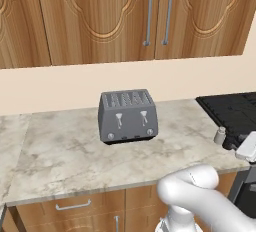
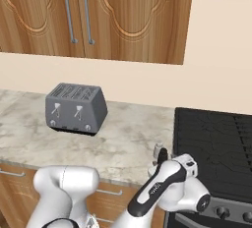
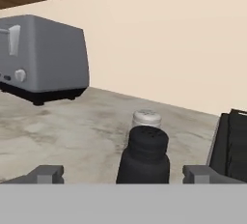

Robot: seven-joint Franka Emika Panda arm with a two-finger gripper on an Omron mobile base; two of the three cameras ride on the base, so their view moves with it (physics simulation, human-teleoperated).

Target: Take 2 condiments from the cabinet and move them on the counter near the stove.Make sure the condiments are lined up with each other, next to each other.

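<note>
You are at the release of the second condiment. In the hand view the gripper [image 3: 123, 174] stands wide, a fingertip [image 3: 47, 174] well out on each side of the black shaker [image 3: 144, 156], with clear gaps, so it holds nothing. The black shaker stands upright on the counter [image 3: 72, 131], and the grey shaker [image 3: 146, 119] shows just behind it, touching or nearly so (I cannot tell which). In the left base view the grey shaker [image 1: 219, 135] sits at the counter's [image 1: 100, 156] right end, right beside the stove [image 1: 232, 111] and well apart from the toaster [image 1: 128, 115]. The cabinet [image 1: 150, 16] doors above are closed.

Both shakers look placed next to each other near the stove, so I judge the task almost done. Your next move calls for a straight retreat back and up, keeping the fingers wide so neither tip clips the black shaker and knocks the pair out of line.
</note>
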